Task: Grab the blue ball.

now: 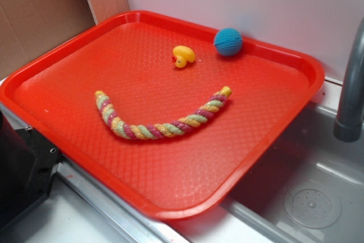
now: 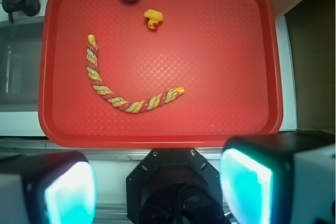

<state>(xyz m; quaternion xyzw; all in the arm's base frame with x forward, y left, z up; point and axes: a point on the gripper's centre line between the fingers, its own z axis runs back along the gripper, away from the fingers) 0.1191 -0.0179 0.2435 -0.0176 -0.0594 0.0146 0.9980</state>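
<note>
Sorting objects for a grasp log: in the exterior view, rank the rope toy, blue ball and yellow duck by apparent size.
1. rope toy, clearly largest.
2. blue ball.
3. yellow duck, only slightly smaller than the ball.

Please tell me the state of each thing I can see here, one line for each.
blue ball: free, resting against the tray's far rim.
yellow duck: lying on the tray, apart from the ball.
rope toy: lying flat, bent in a curve.
red tray: resting partly over the sink.
hand: open, holding nothing, outside the tray.
</note>
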